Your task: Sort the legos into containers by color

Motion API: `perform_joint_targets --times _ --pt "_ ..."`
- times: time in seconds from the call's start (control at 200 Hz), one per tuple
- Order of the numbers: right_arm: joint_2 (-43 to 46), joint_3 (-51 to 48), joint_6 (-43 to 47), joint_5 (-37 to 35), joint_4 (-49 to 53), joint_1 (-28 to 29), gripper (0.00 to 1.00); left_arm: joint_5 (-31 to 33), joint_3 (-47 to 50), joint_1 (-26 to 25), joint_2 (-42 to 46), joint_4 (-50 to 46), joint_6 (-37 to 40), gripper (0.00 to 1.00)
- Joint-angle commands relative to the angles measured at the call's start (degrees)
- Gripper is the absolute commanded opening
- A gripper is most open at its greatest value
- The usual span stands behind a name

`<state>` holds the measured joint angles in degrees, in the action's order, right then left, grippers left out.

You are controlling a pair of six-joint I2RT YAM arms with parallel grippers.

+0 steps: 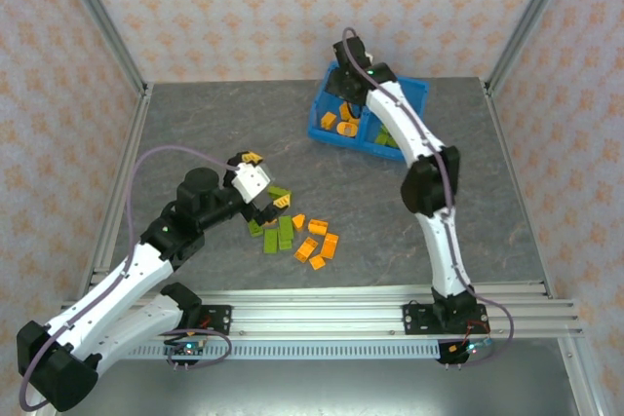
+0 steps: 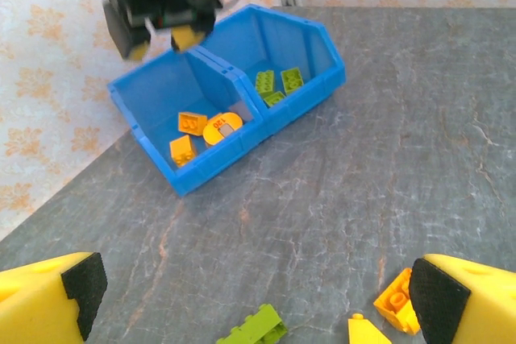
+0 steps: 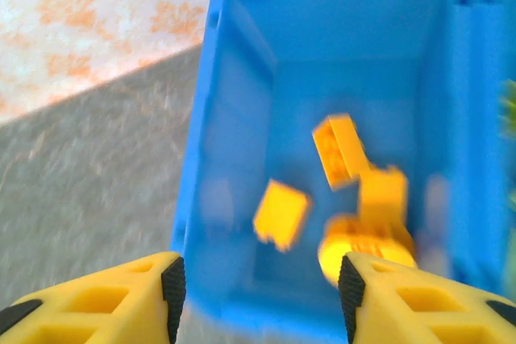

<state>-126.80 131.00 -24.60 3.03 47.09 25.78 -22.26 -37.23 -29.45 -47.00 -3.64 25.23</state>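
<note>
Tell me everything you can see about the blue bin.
The bin is bright blue, glossy plastic, rectangular, with a central divider making two open-topped compartments. It sits upright on the grey table, toward the far side, right of centre. The left compartment holds a few orange legos; the right holds green legos. The right gripper hangs over the orange side, jaws open, apparently not touching it.

One blue bin [image 2: 145, 110] with two compartments: the left holds about four orange pieces [image 2: 192, 122], the right three olive-green bricks [image 2: 292, 78]. On the table [image 1: 195, 124] lie six loose orange bricks [image 1: 318, 227] and about four loose green bricks [image 1: 274, 239].
</note>
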Motion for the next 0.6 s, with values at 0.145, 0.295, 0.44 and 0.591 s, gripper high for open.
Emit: perform_joint_targets --times 0.145,0.295,0.44,0.591 --pt "41.0 -47.7 -1.6 -2.5 -7.4 12.4 0.58 -8.8 -0.4 0.6 -1.0 -7.0 8.5 1.0" --pt "50.6 -67.2 -14.6 -1.9 -7.1 21.9 0.63 -14.1 -0.3 0.5 -2.6 -10.5 14.1 1.0" --pt "49.1 -74.9 -21.9 2.2 -8.6 31.2 0.81 -17.5 -0.6 0.5 -4.6 -11.1 14.7 1.0" --pt "43.1 -74.8 -21.5 1.7 -8.2 34.2 0.87 -17.5 -0.8 0.4 -5.4 -12.6 15.7 1.0"
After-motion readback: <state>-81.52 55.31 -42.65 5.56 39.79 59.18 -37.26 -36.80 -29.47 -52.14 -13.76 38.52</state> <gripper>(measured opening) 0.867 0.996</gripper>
